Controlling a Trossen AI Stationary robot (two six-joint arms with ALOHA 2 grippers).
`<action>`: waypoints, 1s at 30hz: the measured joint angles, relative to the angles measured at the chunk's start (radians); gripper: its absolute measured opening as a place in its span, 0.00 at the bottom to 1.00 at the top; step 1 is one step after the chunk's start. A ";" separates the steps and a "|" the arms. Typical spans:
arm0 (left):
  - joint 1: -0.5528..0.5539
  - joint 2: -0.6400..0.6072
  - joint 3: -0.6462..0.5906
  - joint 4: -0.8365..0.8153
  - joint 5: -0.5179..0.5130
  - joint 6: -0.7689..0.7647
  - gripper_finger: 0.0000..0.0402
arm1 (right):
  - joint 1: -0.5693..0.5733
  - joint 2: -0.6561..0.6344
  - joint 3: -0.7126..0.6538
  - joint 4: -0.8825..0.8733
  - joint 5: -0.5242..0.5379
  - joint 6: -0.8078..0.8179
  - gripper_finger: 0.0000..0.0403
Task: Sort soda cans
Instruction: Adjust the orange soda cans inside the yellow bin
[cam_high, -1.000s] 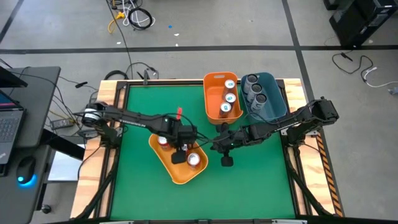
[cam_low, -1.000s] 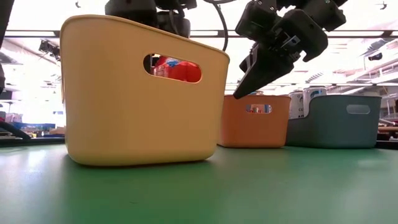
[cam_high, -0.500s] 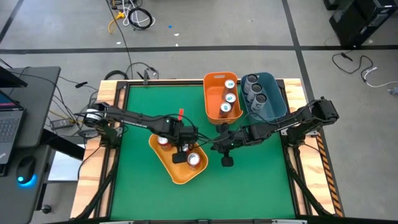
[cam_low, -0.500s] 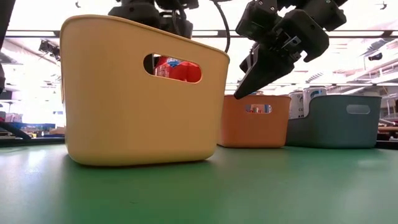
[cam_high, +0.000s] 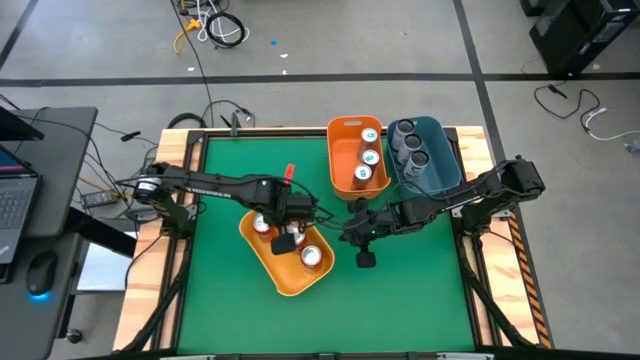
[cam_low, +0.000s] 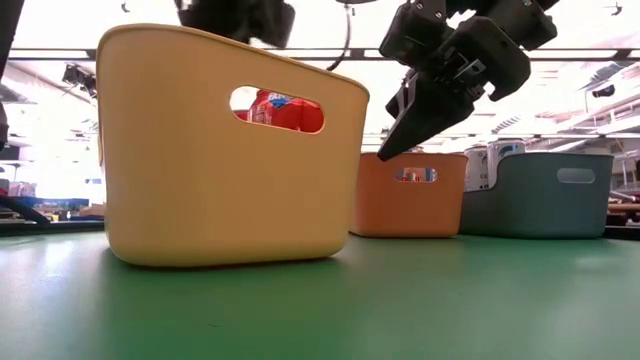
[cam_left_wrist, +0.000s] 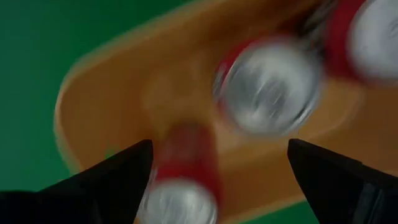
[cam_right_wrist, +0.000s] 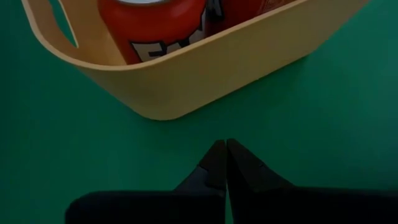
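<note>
Grey concrete floor (cam_high: 400, 40) with loose cables (cam_high: 215, 25); black desk with laptop (cam_high: 15, 200); bright ceiling lights (cam_low: 60, 25).

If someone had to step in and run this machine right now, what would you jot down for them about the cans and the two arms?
Left pincer: open, empty, above the yellow bin.
Right pincer: shut, empty, hanging just beside that bin's rim.
Cans: three red cans lie in the yellow bin; three white-and-blue cans in the orange bin; three silver-grey cans in the blue bin.
Done: every can visible is in a bin, one colour per bin.
Left: no cans show on the green mat; likely just draw both arms back.
</note>
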 joint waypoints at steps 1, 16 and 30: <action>0.000 -0.002 0.000 -0.041 -0.006 -0.023 0.94 | 0.000 0.000 0.000 -0.001 -0.001 0.000 0.00; -0.010 -0.025 -0.020 -0.216 -0.114 -0.095 0.94 | 0.000 0.000 0.000 -0.016 -0.003 0.000 0.00; -0.011 -0.025 -0.243 -0.070 -0.045 -0.041 0.94 | 0.000 0.000 0.000 -0.019 -0.003 0.000 0.00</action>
